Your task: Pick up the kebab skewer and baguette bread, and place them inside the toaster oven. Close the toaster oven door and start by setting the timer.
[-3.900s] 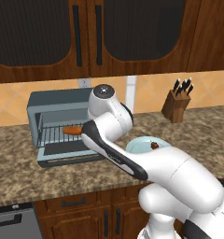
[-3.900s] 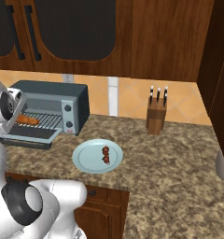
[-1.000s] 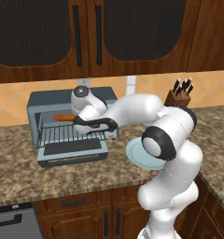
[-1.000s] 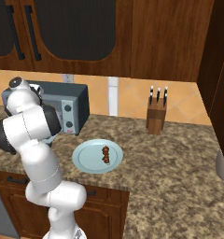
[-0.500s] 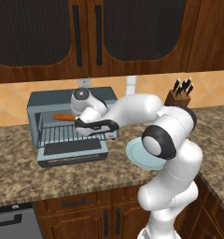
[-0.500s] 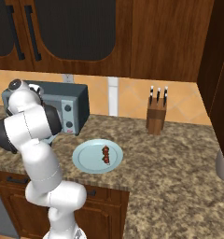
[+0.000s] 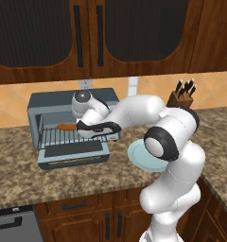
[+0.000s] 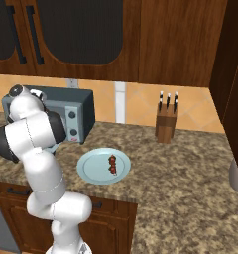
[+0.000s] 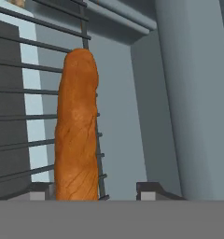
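A glossy white arm (image 7: 167, 142) built of rounded, tubular segments is seen in the centre and lower right of the left base view and at the left of the right base view. Its joints are marked by dark grey to black rings and round caps. A black band is carried along the hand section. Two small dark finger tips (image 9: 151, 190) are shown at the bottom of the hand view.

Orange-brown baguette bread (image 9: 76, 126) on toaster oven (image 7: 39, 101) rack; kebab skewer (image 8: 112, 164) outside.
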{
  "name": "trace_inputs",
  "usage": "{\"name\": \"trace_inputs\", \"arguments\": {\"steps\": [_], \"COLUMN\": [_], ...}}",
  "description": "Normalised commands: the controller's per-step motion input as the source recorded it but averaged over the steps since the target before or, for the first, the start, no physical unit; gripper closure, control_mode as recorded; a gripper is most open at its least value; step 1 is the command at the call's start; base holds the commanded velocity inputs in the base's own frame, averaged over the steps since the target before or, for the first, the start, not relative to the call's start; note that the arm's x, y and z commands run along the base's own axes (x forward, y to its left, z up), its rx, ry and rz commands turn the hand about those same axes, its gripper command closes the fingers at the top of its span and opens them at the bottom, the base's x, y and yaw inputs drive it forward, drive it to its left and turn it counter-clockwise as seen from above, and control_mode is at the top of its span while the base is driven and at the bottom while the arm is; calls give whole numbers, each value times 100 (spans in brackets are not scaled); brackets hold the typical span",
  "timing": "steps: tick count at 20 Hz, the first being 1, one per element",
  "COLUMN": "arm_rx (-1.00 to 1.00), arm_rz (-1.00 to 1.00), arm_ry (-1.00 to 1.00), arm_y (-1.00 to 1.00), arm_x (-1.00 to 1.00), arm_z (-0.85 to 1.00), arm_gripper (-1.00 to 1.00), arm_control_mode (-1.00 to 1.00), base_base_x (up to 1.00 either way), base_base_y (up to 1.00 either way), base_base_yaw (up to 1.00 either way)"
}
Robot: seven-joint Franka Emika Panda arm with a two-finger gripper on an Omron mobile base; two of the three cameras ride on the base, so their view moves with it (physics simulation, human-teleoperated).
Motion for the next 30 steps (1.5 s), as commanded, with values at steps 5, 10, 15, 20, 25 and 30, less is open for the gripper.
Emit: {"name": "trace_inputs", "arguments": {"steps": [5, 10, 15, 20, 25, 30], "arm_rx": [0, 0, 1, 5, 10, 9], "arm_rz": [0, -4, -22, -35, -40, -44], "arm_ry": [0, 1, 1, 7, 10, 7], "arm_y": [1, -12, -61, -81, -93, -100], "arm_x": [9, -59, -68, -49, -75, -63], "arm_z": [0, 0, 25, 46, 28, 13], "arm_gripper": [-100, -100, -100, -100, -100, -100], "arm_control_mode": [-100, -100, -100, -100, -100, -100], "base_base_x": [0, 0, 0, 0, 0, 0], "base_base_y": [0, 0, 0, 0, 0, 0], "base_base_yaw": [0, 0, 0, 0, 0, 0]}}
